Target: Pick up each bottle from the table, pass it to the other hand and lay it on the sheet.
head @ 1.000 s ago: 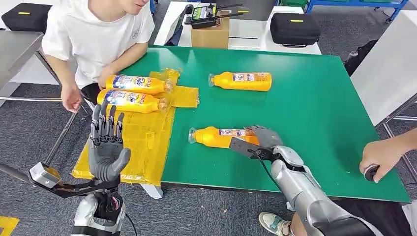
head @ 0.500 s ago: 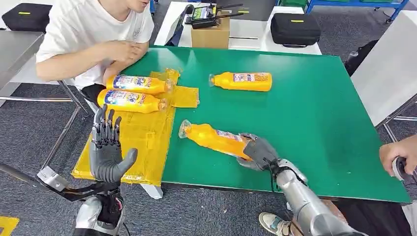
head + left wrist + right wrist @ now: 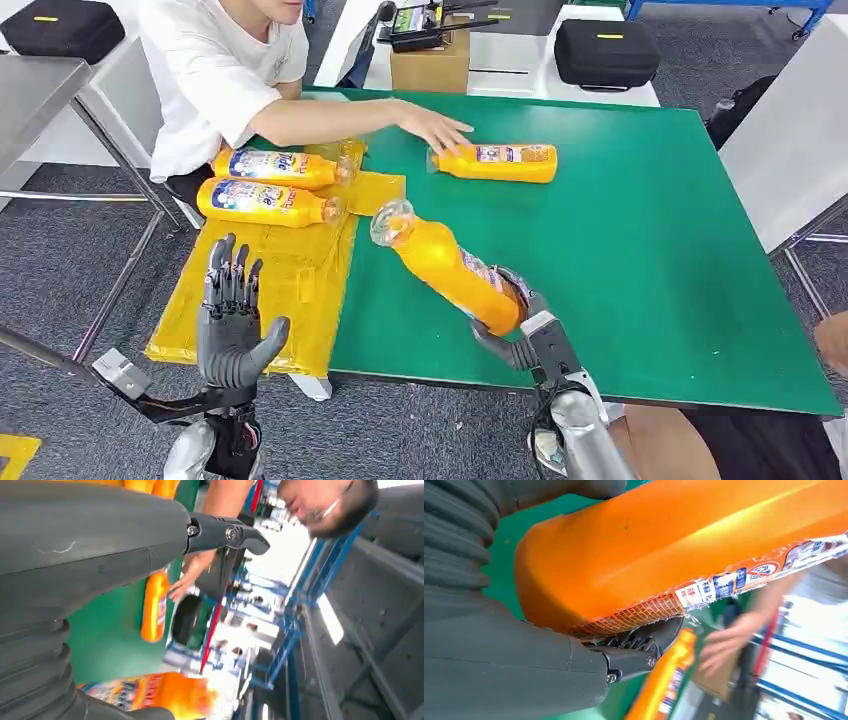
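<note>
Now the right hand (image 3: pixel 515 335) grips the base of an orange bottle (image 3: pixel 450 268) and has it clear of the green table (image 3: pixel 640 230), tilted up with its clear cap toward the yellow sheet (image 3: pixel 270 290); a second ago this bottle lay flat on the table under the hand, and half a second ago only its cap end had begun to rise; in the right wrist view the fingers (image 3: pixel 644 637) curl under the label while the thumb lies over the orange body, so the hold looks firm. Meanwhile the left hand (image 3: pixel 235 325) stands upright over the near edge of the sheet, palm turned inward, fingers straight and apart, thumb out, holding nothing; it has barely shifted. Two bottles (image 3: pixel 270 185) already lie side by side on the far part of the sheet; a person's hand (image 3: pixel 435 128) has reached across to touch the last bottle (image 3: pixel 495 162) lying on the table. By my judgement the pickup is done and the hand-over comes next; the lifted bottle is well apart from the waiting palm.
</note>
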`<state>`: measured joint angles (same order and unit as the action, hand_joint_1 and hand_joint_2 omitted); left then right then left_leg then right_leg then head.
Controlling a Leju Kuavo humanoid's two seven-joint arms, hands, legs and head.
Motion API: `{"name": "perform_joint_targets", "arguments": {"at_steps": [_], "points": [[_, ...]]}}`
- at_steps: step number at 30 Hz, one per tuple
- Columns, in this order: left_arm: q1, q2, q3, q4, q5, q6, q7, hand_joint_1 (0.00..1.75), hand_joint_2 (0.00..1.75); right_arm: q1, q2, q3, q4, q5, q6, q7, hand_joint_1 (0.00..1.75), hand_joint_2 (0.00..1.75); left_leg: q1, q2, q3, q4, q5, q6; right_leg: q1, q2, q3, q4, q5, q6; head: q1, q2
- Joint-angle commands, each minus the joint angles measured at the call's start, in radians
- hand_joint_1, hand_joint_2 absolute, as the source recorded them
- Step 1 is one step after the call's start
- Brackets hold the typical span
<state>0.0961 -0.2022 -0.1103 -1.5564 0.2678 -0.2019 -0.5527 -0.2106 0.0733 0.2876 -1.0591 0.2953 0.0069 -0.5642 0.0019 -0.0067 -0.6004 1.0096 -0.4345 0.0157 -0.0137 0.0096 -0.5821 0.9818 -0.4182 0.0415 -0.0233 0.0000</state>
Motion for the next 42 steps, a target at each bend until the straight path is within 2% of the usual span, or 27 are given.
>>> {"name": "perform_joint_targets", "arguments": {"at_steps": [1,4,7,12,16,20,23,29,36,38,42], "points": [[-0.014,0.045,-0.167,0.126,-0.016,-0.178,0.014,0.00,1.75,0.040,-0.007,0.088,-0.124,0.039,0.033,-0.050,1.75,1.75,0.000,0.000,0.001,-0.001,0.000,-0.001,0.000,-0.001,0.002,0.000,-0.001,-0.001,0.000,0.000],[-0.029,0.050,-0.191,0.121,-0.013,-0.191,0.014,0.00,1.75,0.036,-0.008,0.132,-0.090,0.062,0.044,-0.062,1.75,1.75,0.000,0.000,0.002,-0.001,-0.001,-0.001,0.000,-0.001,0.003,-0.001,-0.001,-0.002,0.000,0.000],[-0.049,0.064,-0.233,0.114,-0.017,-0.234,0.052,0.00,1.75,0.027,-0.004,0.181,-0.046,0.132,0.000,-0.083,1.75,1.75,0.000,0.000,0.001,-0.001,0.000,-0.001,0.000,-0.001,0.001,-0.001,0.000,-0.001,0.000,0.000],[-0.048,0.062,-0.301,0.093,-0.196,-0.156,-0.001,0.00,1.75,0.008,0.015,0.207,-0.019,0.136,0.002,-0.088,1.75,1.75,0.000,0.001,0.002,-0.001,-0.001,-0.001,0.001,-0.001,0.002,-0.001,-0.001,-0.002,0.000,0.000],[-0.053,0.062,-0.337,0.116,-0.242,-0.135,0.010,0.00,1.75,-0.022,0.036,0.230,-0.007,0.140,0.004,-0.089,1.75,1.75,0.000,0.002,0.001,-0.001,0.000,0.000,0.000,0.001,0.000,0.000,0.000,-0.001,0.000,0.000],[-0.059,0.055,-0.350,0.141,-0.285,-0.082,0.019,0.00,1.75,-0.041,0.053,0.247,-0.006,0.142,0.004,-0.086,1.75,1.75,0.000,0.003,0.002,-0.001,-0.001,-0.001,0.000,0.002,0.002,-0.001,0.000,-0.002,0.000,0.000],[-0.067,0.036,-0.348,0.183,-0.297,-0.027,0.069,0.00,1.75,-0.041,0.069,0.259,-0.029,0.132,-0.001,-0.091,1.75,1.75,0.000,0.003,0.001,-0.001,-0.001,-0.001,0.000,0.001,0.001,-0.001,0.000,-0.002,0.000,0.000],[-0.090,0.035,-0.355,0.277,-0.112,-0.103,0.189,0.00,1.75,-0.047,0.100,0.297,-0.034,0.107,-0.019,-0.092,1.75,1.75,0.000,0.002,0.002,-0.001,-0.001,-0.001,0.000,0.001,0.002,0.000,-0.001,-0.002,0.000,0.000],[-0.091,0.039,-0.360,0.280,-0.109,-0.101,0.188,0.00,1.75,-0.048,0.102,0.300,-0.023,0.104,-0.027,-0.095,1.75,1.75,0.000,0.001,0.001,-0.001,-0.001,-0.001,0.000,0.001,0.001,0.000,0.000,-0.001,0.000,0.000],[-0.093,0.032,-0.356,0.258,-0.203,0.039,0.159,0.00,1.75,-0.044,0.110,0.307,-0.011,0.097,-0.023,-0.094,1.75,1.75,0.000,0.000,0.002,-0.001,-0.001,-0.001,0.000,0.000,0.002,0.000,-0.001,-0.001,0.000,0.000],[-0.098,0.033,-0.350,0.215,-0.193,0.044,0.177,0.00,1.75,-0.037,0.124,0.339,0.037,0.105,-0.035,-0.093,1.75,1.75,0.000,0.001,0.000,-0.001,-0.001,-0.001,0.000,0.001,0.001,0.000,0.000,-0.002,0.000,0.000]]}}
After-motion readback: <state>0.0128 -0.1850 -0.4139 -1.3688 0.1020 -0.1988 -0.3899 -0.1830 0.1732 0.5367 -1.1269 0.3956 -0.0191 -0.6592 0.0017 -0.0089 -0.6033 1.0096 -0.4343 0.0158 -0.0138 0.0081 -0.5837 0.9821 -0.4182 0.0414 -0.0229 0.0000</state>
